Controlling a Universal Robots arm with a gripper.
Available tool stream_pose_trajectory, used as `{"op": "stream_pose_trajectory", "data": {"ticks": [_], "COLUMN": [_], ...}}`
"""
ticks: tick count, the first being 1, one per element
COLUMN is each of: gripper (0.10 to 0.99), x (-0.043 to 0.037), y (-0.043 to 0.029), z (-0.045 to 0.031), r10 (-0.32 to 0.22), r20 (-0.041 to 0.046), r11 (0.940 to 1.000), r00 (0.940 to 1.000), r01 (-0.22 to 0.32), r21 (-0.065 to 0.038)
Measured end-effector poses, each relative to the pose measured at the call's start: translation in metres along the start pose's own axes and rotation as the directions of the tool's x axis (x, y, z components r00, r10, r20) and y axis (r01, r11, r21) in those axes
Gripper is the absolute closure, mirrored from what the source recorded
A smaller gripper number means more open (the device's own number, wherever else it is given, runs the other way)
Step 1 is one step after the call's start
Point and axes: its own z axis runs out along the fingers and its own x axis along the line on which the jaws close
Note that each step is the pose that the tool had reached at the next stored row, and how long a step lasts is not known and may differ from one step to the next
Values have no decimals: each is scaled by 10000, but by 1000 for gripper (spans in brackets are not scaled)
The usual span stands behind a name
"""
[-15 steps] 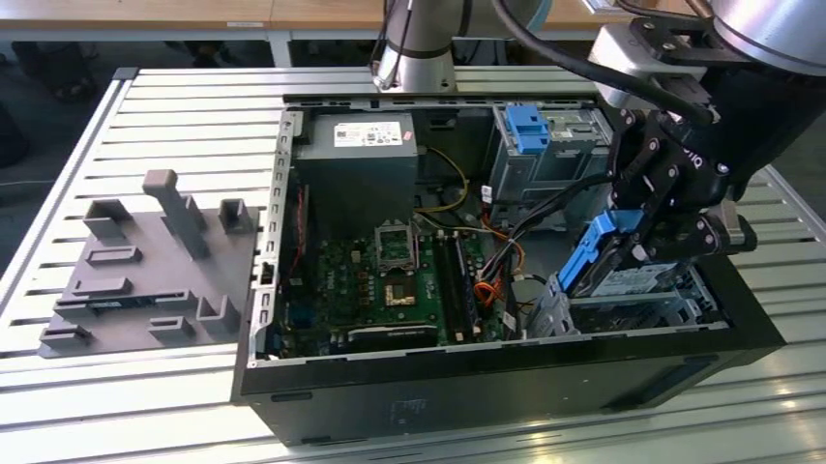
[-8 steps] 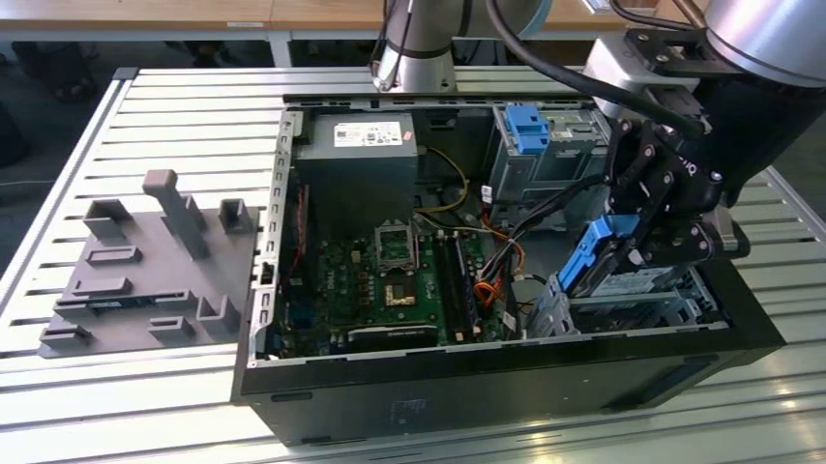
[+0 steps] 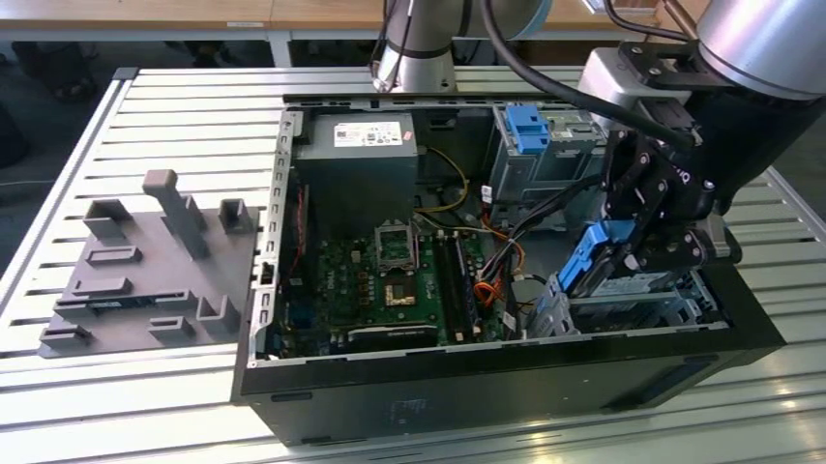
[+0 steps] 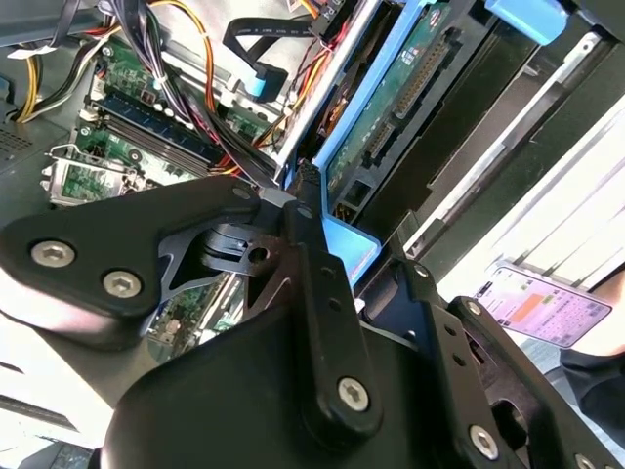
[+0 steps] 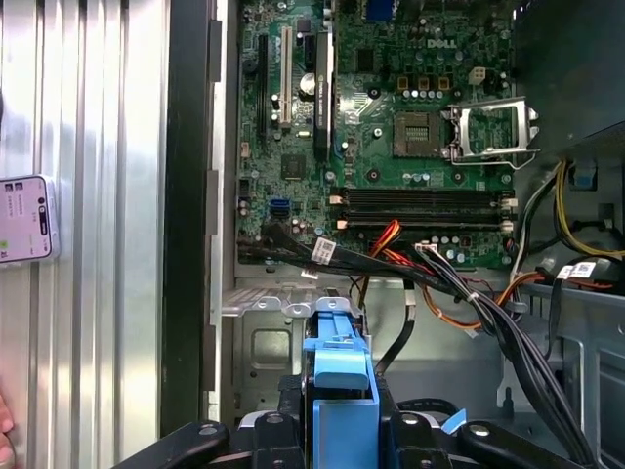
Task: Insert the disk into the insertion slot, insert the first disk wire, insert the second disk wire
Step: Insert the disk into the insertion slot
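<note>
the slatted metal table point(image 3: 168, 106) is carrying everything, and i am looking down on it in the exterior view. the open black computer case point(image 3: 516, 387) is lying on its side across the middle of it. the arm point(image 3: 775, 48) is reaching in from the exterior view's right, over the case's corner.

inside the case, the green motherboard point(image 3: 387, 280) is lying flat, with the grey power supply point(image 3: 355, 145) sitting beyond it. a grey fixture plate point(image 3: 142, 280) with upright pegs is resting on the table at the exterior view's left, right beside the case. a taller grey bay point(image 3: 555, 155) with a blue bracket point(image 3: 527, 126) is standing at the far corner of the case.

the insertion slot point(image 3: 633, 311) is sitting in the near corner of the case on the exterior view's right. the disk point(image 3: 604, 253) is hanging on edge just above it, not yet seated; i cannot tell whether its lower edge is touching the cage.

the gripper point(image 3: 652, 246) is clamping the disk's blue caddy between its fingers, which is showing clearly in both wrist views.

black, orange and yellow cables point(image 5: 459, 283) are trailing across the case floor beside the slot. a phone point(image 5: 24, 220) is being held in a person's hand outside the case wall.
</note>
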Motion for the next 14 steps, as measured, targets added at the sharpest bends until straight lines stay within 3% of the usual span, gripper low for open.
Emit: {"op": "stream_pose_trajectory", "data": {"ticks": [14], "gripper": [714], "x": [0], "y": [-4], "z": [107], "r10": [0], "r20": [-1], "r11": [10000], "r00": [10000], "r01": [0], "r21": [0]}}
